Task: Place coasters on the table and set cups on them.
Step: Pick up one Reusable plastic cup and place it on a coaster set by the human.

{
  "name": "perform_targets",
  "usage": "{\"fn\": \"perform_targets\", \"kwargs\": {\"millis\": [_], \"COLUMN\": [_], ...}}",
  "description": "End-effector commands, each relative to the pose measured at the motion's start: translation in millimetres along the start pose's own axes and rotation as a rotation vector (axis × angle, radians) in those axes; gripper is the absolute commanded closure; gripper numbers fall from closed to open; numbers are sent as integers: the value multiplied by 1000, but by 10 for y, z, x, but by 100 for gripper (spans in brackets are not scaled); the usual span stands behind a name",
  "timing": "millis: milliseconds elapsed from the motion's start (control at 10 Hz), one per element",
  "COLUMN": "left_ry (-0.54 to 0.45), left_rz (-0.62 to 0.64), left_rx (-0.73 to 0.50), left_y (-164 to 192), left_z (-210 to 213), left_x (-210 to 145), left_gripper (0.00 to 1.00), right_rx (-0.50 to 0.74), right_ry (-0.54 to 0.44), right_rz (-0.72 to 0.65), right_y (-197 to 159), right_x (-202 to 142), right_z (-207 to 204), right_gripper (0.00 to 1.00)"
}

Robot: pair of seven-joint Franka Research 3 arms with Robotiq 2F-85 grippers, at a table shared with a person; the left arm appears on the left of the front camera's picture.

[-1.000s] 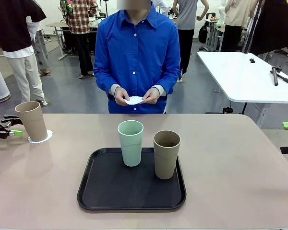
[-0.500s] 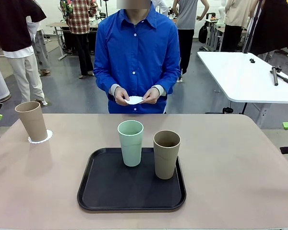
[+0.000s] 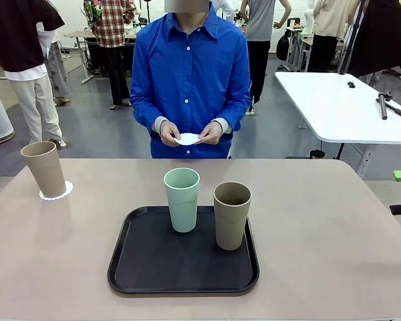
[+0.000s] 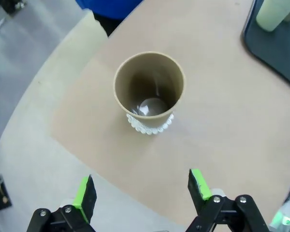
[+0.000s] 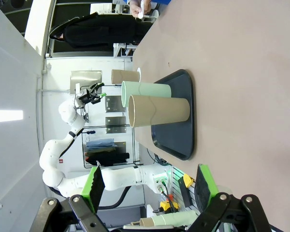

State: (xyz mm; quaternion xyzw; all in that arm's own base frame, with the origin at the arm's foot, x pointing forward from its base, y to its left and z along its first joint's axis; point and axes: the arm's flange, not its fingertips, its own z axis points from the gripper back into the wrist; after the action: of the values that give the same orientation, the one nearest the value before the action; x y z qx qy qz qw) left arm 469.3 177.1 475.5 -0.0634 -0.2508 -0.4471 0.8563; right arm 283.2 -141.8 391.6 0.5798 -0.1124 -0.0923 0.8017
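Tan-brown matte cup (image 4: 150, 87): upright on a white scalloped paper doily (image 4: 150, 126), near the rounded left corner of the beige surface (image 4: 222, 121), ahead of the left hand (image 4: 141, 186), apart from it.
Left hand: wide open, empty.
Right hand (image 5: 150, 176): open, empty.
Black tray (image 3: 184, 277): carries the mint green cup (image 3: 182, 199) and second tan cup (image 3: 232, 215), side by side.
Open room: bare surface on both sides of the tray.
Person: holds another white doily (image 3: 187, 140) beyond the far edge.

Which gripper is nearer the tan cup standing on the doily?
Left. The left gripper hangs open above and a little to the side of that cup; the right gripper, also open, is across the table, past the tray.
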Motion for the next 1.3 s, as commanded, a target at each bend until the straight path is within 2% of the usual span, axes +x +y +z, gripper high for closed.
{"fn": "perform_targets", "kwargs": {"millis": [0, 300, 600, 700, 1200], "left_ry": [129, 228, 237, 226, 226], "left_rz": [-2, -24, -39, -48, -48], "left_rx": [-41, -35, -10, -36, -36], "left_y": [-322, -686, -894, -741, -741], "left_z": [213, 203, 260, 212, 212], "left_x": [186, 342, 402, 408, 408], "left_gripper": [0, 0, 0, 0, 0], "right_rx": [19, 19, 19, 19, 19], "right_ry": [-4, -4, -4, -4, -4], "right_rz": [9, 9, 9, 9, 9], "right_y": [6, 6, 6, 6, 6], "right_x": [11, 11, 11, 11, 11], "right_z": [1, 1, 1, 1, 1], "right_gripper": [0, 0, 0, 0, 0]}}
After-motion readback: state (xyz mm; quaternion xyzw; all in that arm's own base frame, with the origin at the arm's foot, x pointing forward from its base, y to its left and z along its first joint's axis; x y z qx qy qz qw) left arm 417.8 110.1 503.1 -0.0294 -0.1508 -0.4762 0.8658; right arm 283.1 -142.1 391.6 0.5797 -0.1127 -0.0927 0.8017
